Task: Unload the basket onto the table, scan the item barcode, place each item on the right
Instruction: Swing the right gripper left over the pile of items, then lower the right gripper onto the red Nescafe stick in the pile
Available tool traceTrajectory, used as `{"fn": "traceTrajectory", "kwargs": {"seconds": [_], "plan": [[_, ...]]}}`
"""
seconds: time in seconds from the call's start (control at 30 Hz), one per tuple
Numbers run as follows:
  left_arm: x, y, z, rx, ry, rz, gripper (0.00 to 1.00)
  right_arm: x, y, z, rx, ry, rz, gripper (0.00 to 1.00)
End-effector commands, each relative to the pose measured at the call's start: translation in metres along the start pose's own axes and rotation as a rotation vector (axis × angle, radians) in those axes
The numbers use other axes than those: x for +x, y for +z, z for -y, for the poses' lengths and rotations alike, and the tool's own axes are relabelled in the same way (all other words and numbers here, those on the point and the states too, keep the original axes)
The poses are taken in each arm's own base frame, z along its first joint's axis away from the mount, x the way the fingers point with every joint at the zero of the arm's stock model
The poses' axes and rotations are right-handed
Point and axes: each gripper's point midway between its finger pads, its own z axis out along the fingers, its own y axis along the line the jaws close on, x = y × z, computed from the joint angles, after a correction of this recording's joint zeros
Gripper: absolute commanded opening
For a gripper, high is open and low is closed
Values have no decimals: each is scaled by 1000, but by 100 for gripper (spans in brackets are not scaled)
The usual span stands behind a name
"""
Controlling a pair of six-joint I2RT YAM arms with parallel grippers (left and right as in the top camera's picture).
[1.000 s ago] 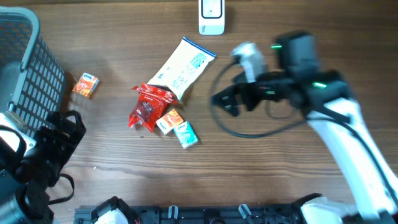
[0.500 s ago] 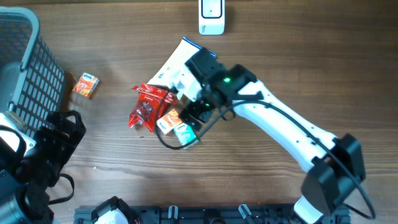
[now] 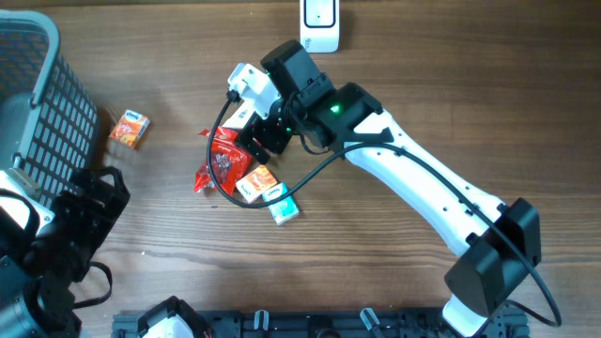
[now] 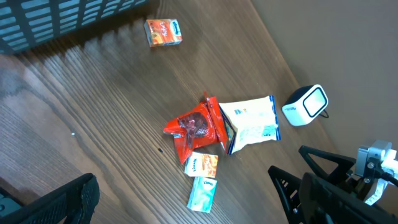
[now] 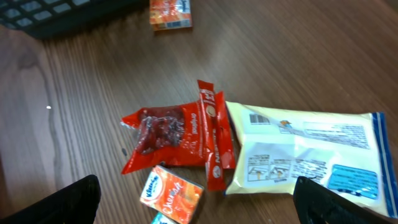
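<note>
Red pouch (image 5: 165,140) — overlapping white bag (image 5: 298,155) edge.

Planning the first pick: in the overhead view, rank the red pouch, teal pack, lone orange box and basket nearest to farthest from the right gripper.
1. Red pouch, beside the right gripper in the pile.
2. Teal pack, pile's lower end.
3. Lone orange box, out left.
4. Basket, far left edge.
</note>
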Motion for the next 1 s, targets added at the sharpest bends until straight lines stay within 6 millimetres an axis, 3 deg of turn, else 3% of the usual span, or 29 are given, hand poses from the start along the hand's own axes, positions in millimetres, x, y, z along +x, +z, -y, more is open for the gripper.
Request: {"fn": "traceTrajectory", "kwargs": {"seconds": [0.0, 0.07, 0.2, 0.3, 0.53, 0.63, 0.73, 0.97], "plan": [[-3, -2, -1, -5, -12, 14, 100, 19, 26, -6, -66, 14, -51, 100], [-3, -2, -1, -5, -12, 14, 100, 28, 37, -3, -57, -46, -83, 100], [-3, -2, -1, -5, -12, 14, 100, 68, 65, 25, 108, -111, -248, 100], [-3, -2, -1, -5, -12, 14, 100, 91, 83, 31, 154, -138, -339, 100], [-3, -2, -1, -5, -12, 14, 100, 84, 104, 13, 138, -187, -308, 99], [-3, -2, -1, -5, -12, 14, 100, 81, 109, 10, 137, -199, -293, 90], [-3, -2, -1, -5, -12, 14, 100, 84, 113, 10, 135, -198, -299, 72], [-3, -2, -1, -5, -12, 14, 100, 105, 133, 11, 121, -188, -348, 67]]}}
